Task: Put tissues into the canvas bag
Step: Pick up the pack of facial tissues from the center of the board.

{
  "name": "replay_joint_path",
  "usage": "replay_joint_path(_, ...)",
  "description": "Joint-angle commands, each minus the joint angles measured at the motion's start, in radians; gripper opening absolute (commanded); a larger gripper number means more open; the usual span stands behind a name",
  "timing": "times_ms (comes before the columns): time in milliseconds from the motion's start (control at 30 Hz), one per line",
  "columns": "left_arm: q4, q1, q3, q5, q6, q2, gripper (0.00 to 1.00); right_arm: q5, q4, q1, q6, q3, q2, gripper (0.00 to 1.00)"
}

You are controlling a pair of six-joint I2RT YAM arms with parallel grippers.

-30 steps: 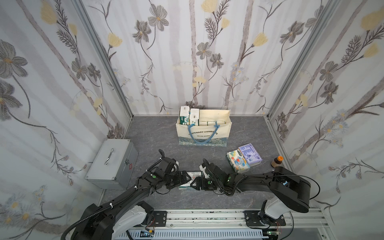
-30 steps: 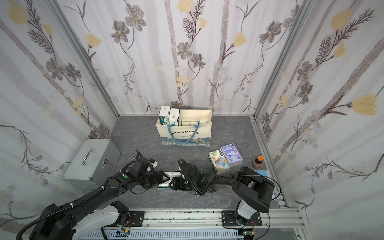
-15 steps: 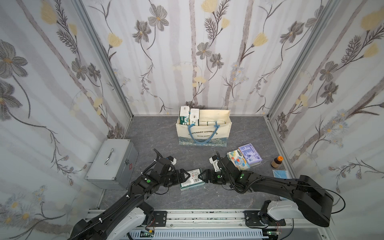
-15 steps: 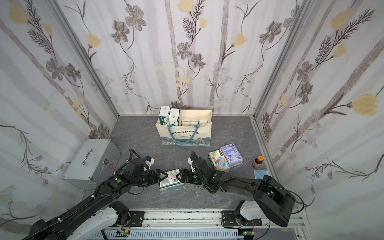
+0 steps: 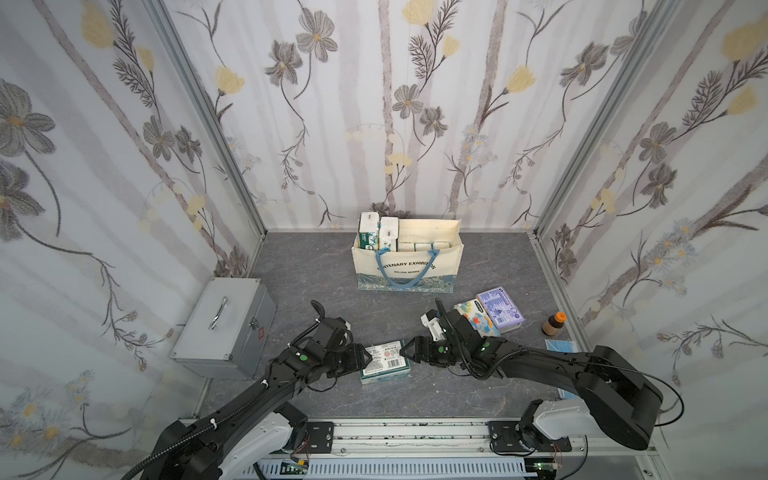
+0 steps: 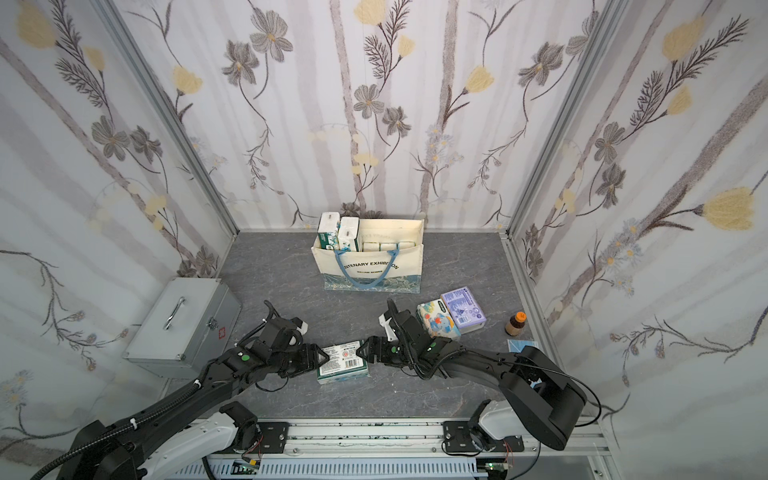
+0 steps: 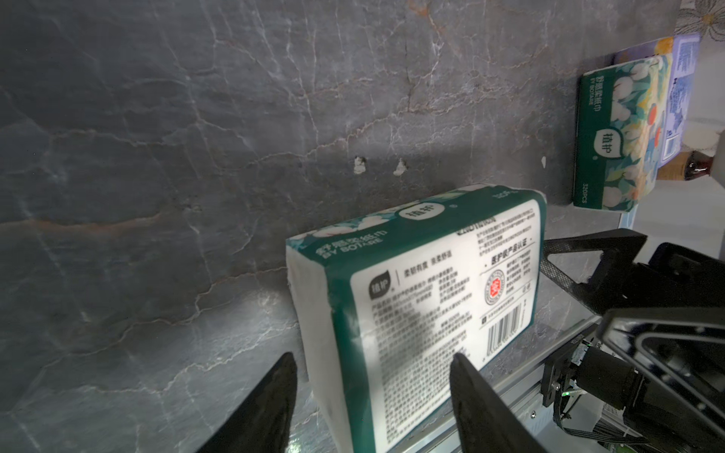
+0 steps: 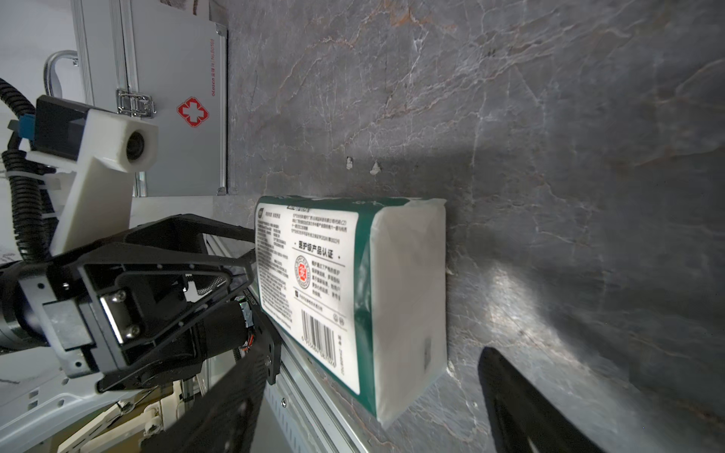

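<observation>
in both top views the canvas bag [image 5: 407, 270] stands on the bench [image 5: 307, 266], several tissue packs [image 5: 388, 235] already inside; two more packs [image 5: 496, 311] lie near it, a green pack [image 5: 384, 361] between left hand [image 5: 365, 359] and right hand [image 5: 409, 353]. left wrist: the left hand straddles that pack's end, grip i cannot tell. right wrist: the right hand gapes wide, empty; three packs left, i'd say

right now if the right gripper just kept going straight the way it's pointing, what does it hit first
The green tissue pack, lying flat just ahead; the right gripper seems to straddle its near end with open jaws. The left gripper is at the pack's far end.
</observation>
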Motion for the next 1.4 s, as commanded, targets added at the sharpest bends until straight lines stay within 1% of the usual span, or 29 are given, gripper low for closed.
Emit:
replay_joint_path(0,0.033,0.0,-0.034,-0.01,-0.02,-0.018,0.57,-0.07,0.092,0.0,0.014,-0.001,0.039,0.85)
replay_joint_path(67,0.043,0.001,-0.056,-0.009,-0.024,-0.023,0.53,-0.086,0.117,0.001,0.025,-0.003,0.065,0.84)
replay_joint_path(167,0.06,0.0,-0.087,-0.009,-0.031,-0.029,0.49,-0.091,0.133,0.002,0.032,-0.001,0.09,0.84)
replay_joint_path(300,0.07,0.0,-0.117,-0.01,-0.04,-0.039,0.3,-0.084,0.11,0.002,0.023,0.004,0.1,0.84)
replay_joint_path(433,0.07,0.0,-0.129,-0.019,-0.044,-0.049,0.25,-0.083,0.107,0.002,0.02,0.004,0.105,0.84)
replay_joint_path(533,0.072,0.0,-0.135,-0.024,-0.042,-0.047,0.23,-0.085,0.109,0.002,0.021,0.006,0.111,0.84)
replay_joint_path(767,0.083,0.001,-0.152,-0.027,-0.044,-0.045,0.15,-0.115,0.154,0.003,0.038,0.014,0.151,0.84)
replay_joint_path(967,0.079,0.0,-0.16,-0.032,-0.044,-0.06,0.14,-0.149,0.194,0.005,0.056,0.034,0.199,0.84)
replay_joint_path(1100,0.081,0.0,-0.16,-0.033,-0.043,-0.062,0.15,-0.186,0.259,0.011,0.087,0.048,0.261,0.84)
replay_joint_path(1233,0.085,0.0,-0.16,-0.03,-0.042,-0.061,0.15,-0.203,0.256,0.033,0.079,0.087,0.289,0.81)
replay_joint_path(1367,0.086,0.0,-0.161,-0.027,-0.042,-0.058,0.15,-0.205,0.228,0.048,0.056,0.117,0.292,0.77)
